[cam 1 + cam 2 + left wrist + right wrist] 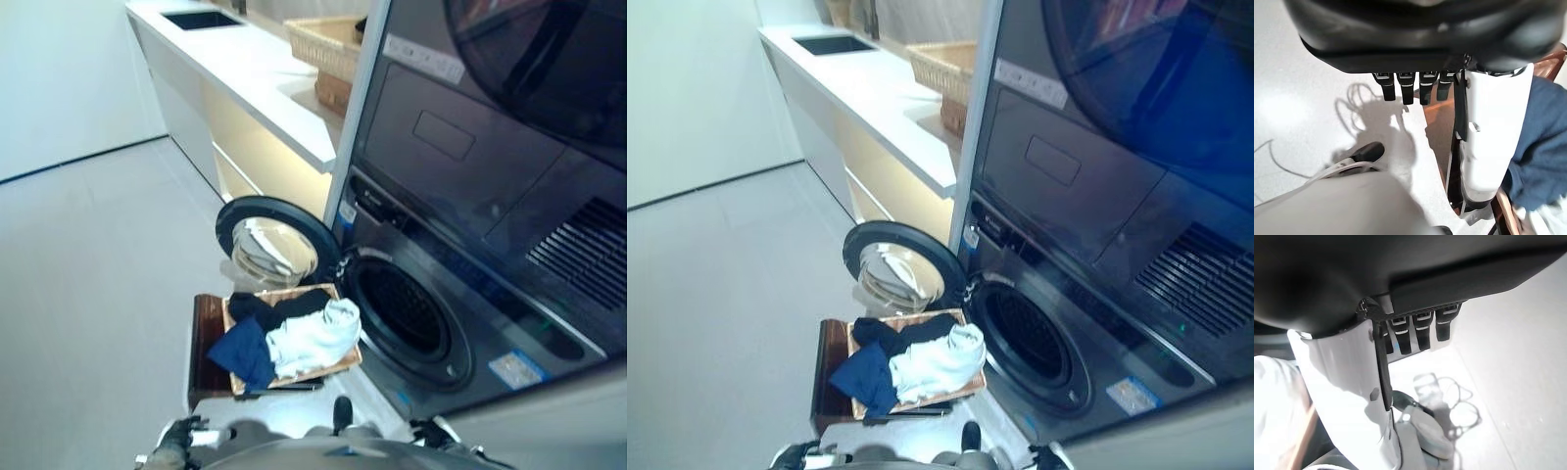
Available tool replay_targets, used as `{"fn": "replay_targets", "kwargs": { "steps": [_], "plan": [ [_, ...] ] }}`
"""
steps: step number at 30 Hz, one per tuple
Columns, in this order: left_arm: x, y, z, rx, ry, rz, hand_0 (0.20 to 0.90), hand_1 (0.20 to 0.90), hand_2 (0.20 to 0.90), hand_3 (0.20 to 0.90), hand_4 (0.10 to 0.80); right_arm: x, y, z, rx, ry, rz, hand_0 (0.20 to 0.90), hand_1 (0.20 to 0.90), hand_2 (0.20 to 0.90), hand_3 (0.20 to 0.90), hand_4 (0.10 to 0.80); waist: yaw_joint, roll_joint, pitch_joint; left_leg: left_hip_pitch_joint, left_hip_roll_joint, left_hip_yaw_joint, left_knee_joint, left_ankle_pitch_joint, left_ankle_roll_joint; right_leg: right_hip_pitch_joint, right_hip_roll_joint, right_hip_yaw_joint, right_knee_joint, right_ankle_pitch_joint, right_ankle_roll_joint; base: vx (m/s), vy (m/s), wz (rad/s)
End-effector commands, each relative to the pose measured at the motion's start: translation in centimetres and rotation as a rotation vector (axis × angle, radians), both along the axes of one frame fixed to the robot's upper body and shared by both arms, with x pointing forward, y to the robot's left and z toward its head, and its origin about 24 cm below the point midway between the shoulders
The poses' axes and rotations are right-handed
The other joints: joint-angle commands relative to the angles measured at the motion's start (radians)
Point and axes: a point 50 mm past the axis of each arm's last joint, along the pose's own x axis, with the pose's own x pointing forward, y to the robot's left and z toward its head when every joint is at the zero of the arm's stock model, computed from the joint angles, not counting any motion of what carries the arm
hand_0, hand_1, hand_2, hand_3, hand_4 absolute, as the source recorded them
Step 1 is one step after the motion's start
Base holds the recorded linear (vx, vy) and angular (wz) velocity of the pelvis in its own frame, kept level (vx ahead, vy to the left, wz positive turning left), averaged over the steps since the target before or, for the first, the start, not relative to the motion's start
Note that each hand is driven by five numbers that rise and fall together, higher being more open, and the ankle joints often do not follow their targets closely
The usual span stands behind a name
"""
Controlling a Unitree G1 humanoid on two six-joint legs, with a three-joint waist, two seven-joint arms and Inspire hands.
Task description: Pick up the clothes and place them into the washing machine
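The washer (460, 264) fills the right of the scene, its drum (402, 311) open and its round door (274, 245) swung out to the left, so that it stands just behind the basket (345, 364) of clothes (294, 338). The basket sits on a low brown stand (204, 343) on the floor, close in front of the drum mouth. The main risk, as I judge it, is that door: a lift that swings wide to the left could snag cloth on its rim or knock it, and a loose grasp on the heap could drop a trailing sleeve onto the floor or leave it draped over the drum lip. Pulling on one garment may also drag the tangled pile, or tip the light basket off the stand. Farther back, a white worktop (245, 69) with a wicker basket (328, 44) plays no part. The clothes, a dark blue piece (1540, 147), a black one and a white one (318, 338), all lie in the basket, untouched. The left hand (1415, 88) hangs low by the stand's near left side, fingers straight and holding nothing, the blue cloth just beside its white-covered thumb. The right hand (1420, 330) hangs likewise empty with fingers relaxed, the white cloth near its thumb side.
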Motion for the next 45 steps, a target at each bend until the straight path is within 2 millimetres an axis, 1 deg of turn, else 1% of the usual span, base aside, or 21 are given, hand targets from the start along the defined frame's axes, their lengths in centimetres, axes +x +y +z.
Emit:
{"fn": "replay_targets", "kwargs": {
  "steps": [1, 3, 5, 6, 7, 9, 11, 12, 14, 18, 19, 20, 21, 22, 24, 25, 26, 28, 32, 40, 45],
  "plan": [
    [3.8, -0.4, 0.6, 0.000, -0.094, -0.027, 0.900, 0.900, 0.900, 0.900, 0.800, 2.5, 2.2, 0.0, 0.044, -0.041, 0.095, 0.900, 0.900, 0.900, 0.900, 0.800, 0.003, -0.032, 0.040, -0.041, 0.018, -0.030, -0.011, 0.057, -0.034, 0.036, -0.044, -0.008, 0.007, -0.011, 0.050, 0.171, -0.238, 0.20],
    [3.9, -0.8, 0.6, -0.012, -0.101, -0.029, 0.900, 0.900, 0.900, 0.900, 0.800, 2.6, 2.0, 0.0, 0.040, -0.048, 0.095, 0.900, 0.900, 0.900, 0.900, 0.800, 0.001, -0.026, 0.036, -0.042, 0.030, -0.038, -0.011, 0.063, -0.041, 0.045, -0.035, -0.019, 0.010, -0.018, 0.044, 0.119, -0.176, 0.22],
    [4.5, -1.9, 0.5, -0.033, -0.112, -0.086, 0.900, 0.900, 0.900, 0.900, 0.800, 3.9, 1.6, 0.5, 0.025, -0.099, 0.108, 0.900, 0.900, 0.900, 0.900, 0.800, -0.010, -0.011, 0.027, -0.050, 0.070, -0.049, -0.008, 0.096, -0.062, 0.072, 0.008, -0.019, 0.004, -0.058, 0.017, 0.114, -0.195, 0.27],
    [4.5, -1.9, 0.5, -0.033, -0.112, -0.086, 0.900, 0.900, 0.900, 0.900, 0.800, 3.9, 1.6, 0.5, 0.025, -0.099, 0.108, 0.900, 0.900, 0.900, 0.900, 0.800, -0.010, -0.011, 0.028, -0.050, 0.071, -0.049, -0.008, 0.096, -0.062, 0.072, 0.008, -0.019, 0.004, -0.058, 0.017, 0.054, -0.206, 0.30],
    [5.3, -1.9, 0.7, -0.030, -0.135, -0.089, 0.900, 0.900, 0.900, 0.900, 0.800, 5.0, 1.4, 0.9, 0.013, -0.129, 0.140, 0.900, 0.900, 0.900, 0.900, 0.800, -0.001, -0.015, 0.051, -0.116, 0.096, -0.083, 0.151, 0.110, -0.078, 0.097, 0.025, -0.017, 0.006, -0.086, -0.016, 0.016, -0.182, 0.37],
    [6.3, -2.2, 1.0, -0.030, -0.164, -0.115, 0.900, 0.900, 0.900, 0.900, 0.800, 6.1, 1.3, 1.3, -0.004, -0.161, 0.187, 0.900, 0.900, 0.900, 0.900, 0.800, 0.005, -0.026, 0.083, -0.179, 0.085, -0.140, 0.234, 0.135, -0.081, 0.118, 0.019, -0.026, 0.000, -0.086, -0.027, -0.005, -0.130, 0.34],
    [6.5, -2.2, 1.1, -0.020, -0.175, -0.119, 0.900, 0.900, 0.900, 0.900, 0.800, 6.8, 1.3, 1.5, -0.016, -0.180, 0.213, 0.900, 0.900, 0.900, 0.900, 0.800, 0.006, -0.031, 0.085, -0.193, 0.079, -0.138, 0.175, 0.127, -0.076, 0.120, 0.007, -0.034, -0.003, -0.095, -0.017, 0.030, 0.012, 0.12],
    [6.5, -2.3, 1.1, -0.016, -0.180, -0.113, 0.900, 0.900, 0.900, 0.900, 0.800, 7.5, 1.0, 1.9, -0.044, -0.195, 0.254, 0.900, 0.900, 0.900, 0.900, 0.800, 0.022, -0.019, 0.085, -0.218, 0.085, -0.134, 0.064, 0.173, -0.076, 0.119, -0.001, -0.034, -0.003, -0.093, -0.002, 0.102, 0.055, 0.18],
    [6.0, -2.3, 0.9, -0.016, -0.164, -0.106, 0.900, 0.900, 0.900, 0.900, 0.800, 8.2, 1.2, 2.1, -0.047, -0.213, 0.288, 0.900, 0.900, 0.900, 0.900, 0.800, 0.027, -0.012, 0.079, -0.205, 0.086, -0.131, 0.051, 0.157, -0.073, 0.119, 0.002, -0.021, -0.003, -0.099, 0.005, 0.111, 0.068, 0.02],
    [6.1, -2.5, 1.0, 0.001, -0.185, -0.145, 0.900, 0.900, 0.900, 0.900, 0.800, 10.9, 1.9, 3.6, -0.141, -0.320, 0.516, 0.900, 0.900, 0.900, 0.900, 0.800, 0.024, 0.006, 0.059, -0.183, 0.069, -0.090, -0.011, 0.151, -0.065, 0.109, -0.021, -0.019, -0.001, -0.090, 0.016, 0.051, 0.117, -0.36],
    [6.7, -2.6, 1.2, 0.010, -0.218, -0.157, 0.900, 0.900, 0.900, 0.900, 0.800, 13.7, 2.9, 5.1, -0.195, -0.401, 0.681, 0.900, 0.900, 0.900, 0.900, 0.800, 0.029, 0.006, 0.065, -0.176, 0.062, -0.078, -0.011, 0.145, -0.061, 0.094, -0.029, -0.009, 0.002, -0.081, 0.022, -0.018, 0.096, 0.09],
    [7.1, -2.6, 1.3, 0.013, -0.232, -0.158, 0.900, 0.900, 0.900, 0.900, 0.800, 15.4, 3.5, 6.2, -0.239, -0.457, 0.775, 0.900, 0.900, 0.900, 0.900, 0.800, 0.033, 0.005, 0.071, -0.177, 0.062, -0.075, -0.011, 0.145, -0.059, 0.085, -0.032, -0.006, 0.003, -0.075, 0.024, -0.019, 0.095, 0.11],
    [7.1, -2.6, 1.3, 0.013, -0.232, -0.157, 0.900, 0.900, 0.900, 0.900, 0.800, 15.4, 3.5, 6.2, -0.240, -0.458, 0.776, 0.900, 0.900, 0.900, 0.900, 0.800, 0.033, 0.005, 0.072, -0.177, 0.062, -0.074, -0.011, 0.145, -0.059, 0.085, -0.031, -0.006, 0.004, -0.076, 0.024, -0.058, 0.068, -0.25],
    [7.8, -3.0, 1.5, 0.011, -0.255, -0.172, 0.900, 0.900, 0.900, 0.900, 0.800, 18.1, 4.6, 8.0, -0.319, -0.537, 0.905, 0.900, 0.900, 0.900, 0.900, 0.800, 0.040, -0.001, 0.086, -0.186, 0.060, -0.070, -0.011, 0.145, -0.056, 0.069, -0.037, -0.004, 0.005, -0.067, 0.029, -0.047, 0.063, -0.42],
    [8.0, -3.1, 1.6, 0.011, -0.258, -0.176, 0.900, 0.900, 0.900, 0.900, 0.800, 19.1, 5.2, 8.8, -0.358, -0.565, 0.967, 0.900, 0.900, 0.900, 0.900, 0.800, 0.045, -0.004, 0.091, -0.188, 0.061, -0.068, -0.011, 0.144, -0.055, 0.066, -0.040, -0.006, 0.005, -0.065, 0.032, -0.040, 0.059, -0.20],
    [8.4, -3.3, 1.7, 0.013, -0.268, -0.179, 0.900, 0.900, 0.900, 0.900, 0.800, 21.6, 6.6, 10.8, -0.470, -0.632, 1.116, 0.900, 0.900, 0.900, 0.900, 0.800, 0.056, -0.012, 0.104, -0.196, 0.060, -0.067, -0.011, 0.141, -0.052, 0.055, -0.046, -0.010, 0.004, -0.057, 0.038, -0.030, 0.032, 0.06],
    [8.4, -3.3, 1.7, 0.013, -0.268, -0.178, 0.900, 0.900, 0.900, 0.900, 0.800, 21.6, 6.6, 10.8, -0.470, -0.632, 1.116, 0.900, 0.900, 0.900, 0.900, 0.800, 0.056, -0.012, 0.104, -0.196, 0.060, -0.067, -0.011, 0.141, -0.052, 0.055, -0.046, -0.010, 0.004, -0.057, 0.038, -0.053, 0.053, 0.17],
    [8.7, -3.5, 1.7, 0.010, -0.274, -0.164, 0.900, 0.900, 0.900, 0.900, 0.800, 23.5, 8.2, 12.3, -0.578, -0.658, 1.246, 0.900, 0.900, 0.900, 0.900, 0.800, 0.073, -0.021, 0.120, -0.210, 0.062, -0.071, -0.011, 0.143, -0.052, 0.043, -0.049, -0.018, 0.003, -0.050, 0.042, -0.053, 0.030, 0.11],
    [8.8, -3.3, 1.8, 0.018, -0.268, -0.144, 0.900, 0.900, 0.900, 0.900, 0.800, 25.2, 10.4, 13.8, -0.634, -0.709, 1.324, 0.900, 0.900, 0.900, 0.900, 0.800, 0.095, -0.037, 0.148, -0.240, 0.062, -0.088, -0.011, 0.150, -0.050, 0.026, -0.054, -0.030, 0.005, -0.042, 0.045, -0.063, 0.005, 0.20],
    [9.6, -3.4, 2.1, 0.031, -0.289, -0.146, 0.900, 0.900, 0.900, 0.900, 0.800, 26.9, 12.7, 15.8, -0.662, -0.776, 1.349, 0.900, 0.900, 0.900, 0.900, 0.800, 0.130, -0.054, 0.185, -0.297, 0.048, -0.128, -0.011, 0.166, -0.050, 0.003, -0.070, -0.067, 0.008, -0.028, 0.052, -0.042, 0.017, 0.25],
    [9.9, -3.6, 2.2, 0.032, -0.297, -0.148, 0.900, 0.900, 0.900, 0.900, 0.800, 26.7, 13.3, 15.2, -0.649, -0.744, 1.358, 0.900, 0.900, 0.900, 0.900, 0.800, 0.147, -0.055, 0.189, -0.319, 0.035, -0.149, -0.011, 0.171, -0.048, 0.001, -0.081, -0.086, 0.005, -0.023, 0.055, -0.016, 0.020, 0.11]
  ]
}}
